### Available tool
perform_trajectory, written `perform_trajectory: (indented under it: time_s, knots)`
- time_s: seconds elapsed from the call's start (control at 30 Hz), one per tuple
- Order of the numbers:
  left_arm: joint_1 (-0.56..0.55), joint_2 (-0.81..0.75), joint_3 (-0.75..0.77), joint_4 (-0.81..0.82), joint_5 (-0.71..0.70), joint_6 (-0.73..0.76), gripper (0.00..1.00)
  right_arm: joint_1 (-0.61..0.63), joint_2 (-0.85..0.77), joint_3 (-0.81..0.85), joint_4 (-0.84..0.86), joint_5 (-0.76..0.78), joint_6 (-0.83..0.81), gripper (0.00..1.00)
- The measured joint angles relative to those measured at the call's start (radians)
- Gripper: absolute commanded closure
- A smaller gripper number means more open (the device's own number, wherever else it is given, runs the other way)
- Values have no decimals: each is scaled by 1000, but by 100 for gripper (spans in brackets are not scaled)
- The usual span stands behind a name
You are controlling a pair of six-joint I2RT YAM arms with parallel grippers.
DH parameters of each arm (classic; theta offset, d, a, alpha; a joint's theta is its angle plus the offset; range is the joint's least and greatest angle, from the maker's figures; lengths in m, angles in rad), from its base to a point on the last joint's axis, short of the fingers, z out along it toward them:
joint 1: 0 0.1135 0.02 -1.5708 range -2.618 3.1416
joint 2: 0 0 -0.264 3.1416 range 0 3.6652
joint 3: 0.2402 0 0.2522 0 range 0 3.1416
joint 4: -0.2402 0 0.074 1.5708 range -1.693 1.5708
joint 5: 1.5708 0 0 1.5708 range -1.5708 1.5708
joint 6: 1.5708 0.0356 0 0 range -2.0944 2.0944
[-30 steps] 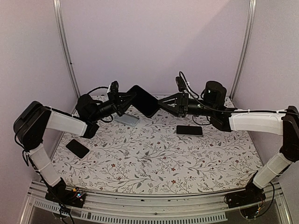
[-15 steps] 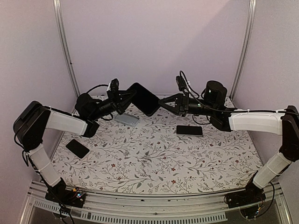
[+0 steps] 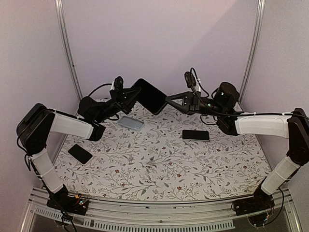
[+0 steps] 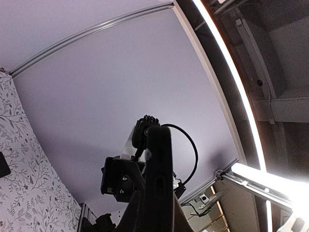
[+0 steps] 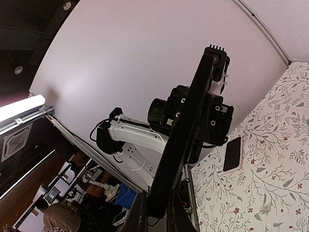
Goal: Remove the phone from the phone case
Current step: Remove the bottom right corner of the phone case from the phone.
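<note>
A black phone in its phone case (image 3: 149, 95) hangs in the air above the back of the table, tilted, between both arms. My left gripper (image 3: 133, 92) is shut on its left edge. My right gripper (image 3: 168, 99) is shut on its right edge. The left wrist view shows the cased phone (image 4: 159, 179) edge-on, rising from the left gripper (image 4: 155, 215). From the right wrist it is a long dark slab (image 5: 188, 130) clamped in the right gripper (image 5: 155, 208). I cannot tell phone from case along the edges.
On the floral table (image 3: 159, 169) lie a black phone (image 3: 196, 135) right of centre, a grey flat phone or case (image 3: 131, 122) under the left arm, and a black phone (image 3: 80, 153) near the left edge. Lilac walls stand behind and at both sides.
The right gripper has closed on the right edge of the cased phone. Both arms have lifted it slightly higher.
</note>
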Motion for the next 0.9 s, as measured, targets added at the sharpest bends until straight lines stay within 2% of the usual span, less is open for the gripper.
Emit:
perform_trajectory:
  time_s: [0.33, 0.57, 0.77, 0.9]
  knots:
    - [-10, 41, 76, 21, -37, -84, 100, -17, 82, 43, 228, -55, 94, 100]
    - [-12, 49, 123, 25, -35, -108, 100, -14, 117, 67, 327, -62, 123, 100]
    - [-14, 74, 156, 28, -34, -142, 100, -13, 121, 67, 338, -60, 116, 100]
    - [-14, 97, 172, 29, -52, -174, 100, -5, 104, 67, 250, -30, 37, 100]
